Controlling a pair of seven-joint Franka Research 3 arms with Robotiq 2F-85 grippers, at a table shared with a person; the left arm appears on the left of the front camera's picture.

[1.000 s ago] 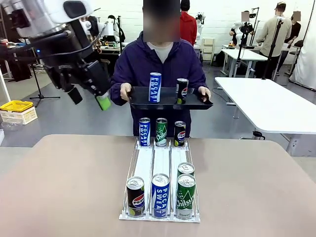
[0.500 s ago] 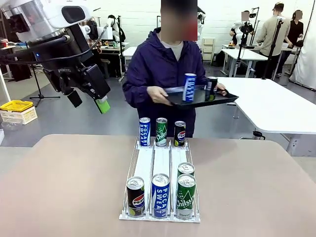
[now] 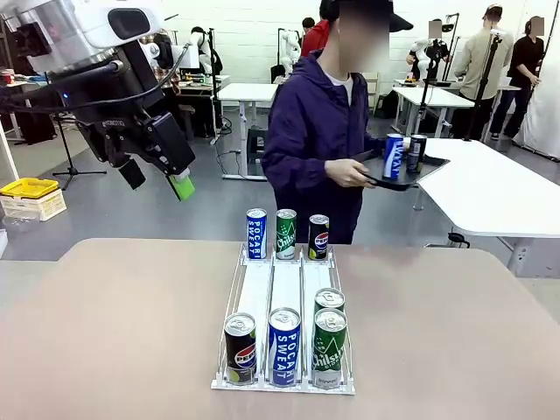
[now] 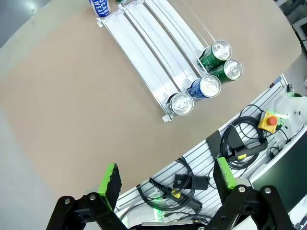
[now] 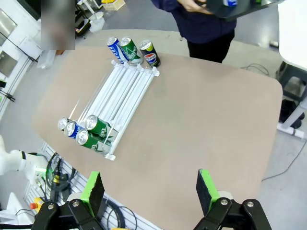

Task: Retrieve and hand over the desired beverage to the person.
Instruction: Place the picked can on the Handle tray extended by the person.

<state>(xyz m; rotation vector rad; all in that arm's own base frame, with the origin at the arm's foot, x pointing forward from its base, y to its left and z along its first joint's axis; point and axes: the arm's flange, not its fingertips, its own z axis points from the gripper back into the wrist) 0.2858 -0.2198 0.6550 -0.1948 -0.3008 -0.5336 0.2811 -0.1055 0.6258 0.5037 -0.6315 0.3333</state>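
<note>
Desk (image 3: 105, 332) was bare apart from the white can rack (image 3: 285, 289) at centre. The person (image 3: 319, 140) had turned away toward the white side table (image 3: 490, 188) over the last second, carrying the black tray (image 3: 398, 173) with a blue can (image 3: 393, 157) and a dark can (image 3: 415, 153) on it; a second earlier the tray was held square over the rack. Reads as two drinks already delivered. Left gripper (image 3: 157, 178) hung high over the desk's left edge, jaws wide, nothing in them, barely moved. Right gripper (image 5: 148, 189) also wide and empty, well above the desk. Rack stock: three upright cans at the far end (image 3: 285, 234), four at the near end (image 3: 285, 343).
</note>
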